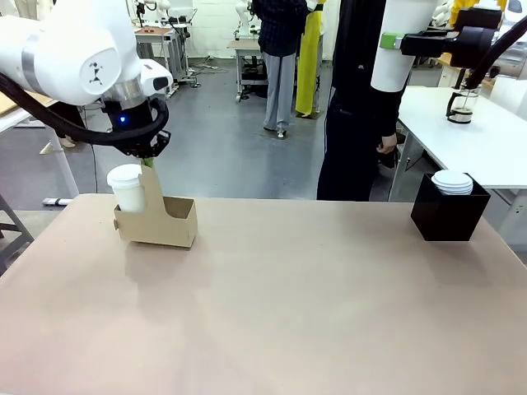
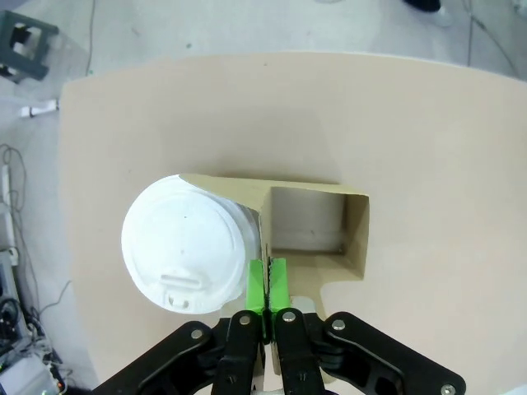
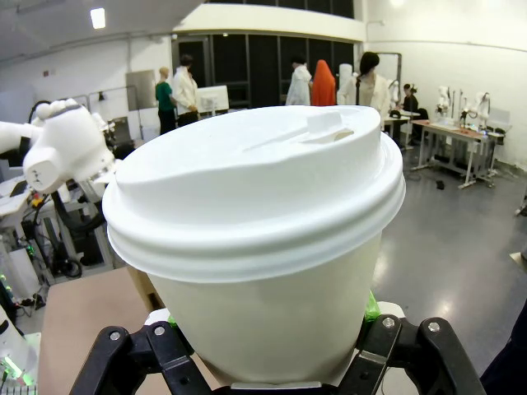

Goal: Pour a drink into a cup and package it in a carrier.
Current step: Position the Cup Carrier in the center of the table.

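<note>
The brown cardboard carrier [image 1: 169, 224] sits at the table's far left, and I cannot tell whether it touches the top. A lidded white cup [image 1: 128, 188] stands in its left hole [image 2: 185, 243]; the other hole [image 2: 309, 220] is empty. My left gripper [image 1: 148, 164] is shut on the carrier's upright handle panel, green pads [image 2: 257, 284] pinching it. High at the right, my right gripper [image 1: 394, 41] is shut on a second lidded cup [image 1: 394, 70], upright [image 3: 263, 271]. A glass pitcher [image 1: 461, 105] stands on the white side table; its contents are unclear.
A black square box [image 1: 449, 216] holding a stack of white lids [image 1: 453, 182] stands at the table's far right. A person in black [image 1: 354, 107] stands at the far edge, right of centre. The white side table [image 1: 486, 140] lies beyond the right corner.
</note>
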Available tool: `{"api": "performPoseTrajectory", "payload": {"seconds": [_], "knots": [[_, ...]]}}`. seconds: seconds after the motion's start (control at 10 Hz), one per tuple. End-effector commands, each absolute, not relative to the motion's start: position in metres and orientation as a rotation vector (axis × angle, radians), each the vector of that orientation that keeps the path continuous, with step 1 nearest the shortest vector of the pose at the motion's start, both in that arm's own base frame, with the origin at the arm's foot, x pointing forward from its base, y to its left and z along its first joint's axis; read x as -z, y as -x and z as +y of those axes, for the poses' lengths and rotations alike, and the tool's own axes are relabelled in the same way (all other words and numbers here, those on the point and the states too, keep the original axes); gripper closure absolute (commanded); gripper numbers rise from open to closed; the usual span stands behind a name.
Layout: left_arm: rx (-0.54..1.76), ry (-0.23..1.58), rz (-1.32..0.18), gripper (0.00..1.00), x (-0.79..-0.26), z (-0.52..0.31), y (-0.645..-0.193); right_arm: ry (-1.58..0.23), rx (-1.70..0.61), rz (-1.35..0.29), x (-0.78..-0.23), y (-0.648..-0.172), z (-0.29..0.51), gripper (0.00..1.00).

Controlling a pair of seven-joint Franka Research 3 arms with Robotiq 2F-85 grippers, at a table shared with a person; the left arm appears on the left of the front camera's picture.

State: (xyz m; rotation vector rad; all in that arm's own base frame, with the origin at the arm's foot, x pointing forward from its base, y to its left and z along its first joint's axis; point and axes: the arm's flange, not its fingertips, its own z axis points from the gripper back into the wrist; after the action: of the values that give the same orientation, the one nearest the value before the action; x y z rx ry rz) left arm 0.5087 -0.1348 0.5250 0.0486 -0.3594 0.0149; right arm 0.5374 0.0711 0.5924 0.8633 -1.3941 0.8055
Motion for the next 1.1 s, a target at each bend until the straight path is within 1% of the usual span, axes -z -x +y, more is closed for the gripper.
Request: {"api": "performPoseTrajectory", "payload": {"seconds": [0.0,0.2,0.4,0.7,1.0], "knots": [[-0.079,-0.058,-0.403,0.98,-0.552,-0.162,-0.471,-0.864,-0.808,-1.402,-0.596,-0.536,0.072,0.19],[-0.069,-0.048,-0.418,0.98,-0.576,-0.205,-0.433,-0.864,-0.808,-1.402,-0.596,-0.536,0.072,0.19],[-0.042,-0.031,-0.419,0.98,-0.581,-0.252,-0.400,-0.864,-0.808,-1.402,-0.596,-0.536,0.072,0.19],[-0.024,-0.010,-0.415,0.98,-0.561,-0.325,-0.361,-0.864,-0.808,-1.402,-0.596,-0.536,0.072,0.19],[-0.010,0.001,-0.445,0.98,-0.533,-0.380,-0.339,-0.864,-0.808,-1.402,-0.596,-0.536,0.072,0.19]]}}
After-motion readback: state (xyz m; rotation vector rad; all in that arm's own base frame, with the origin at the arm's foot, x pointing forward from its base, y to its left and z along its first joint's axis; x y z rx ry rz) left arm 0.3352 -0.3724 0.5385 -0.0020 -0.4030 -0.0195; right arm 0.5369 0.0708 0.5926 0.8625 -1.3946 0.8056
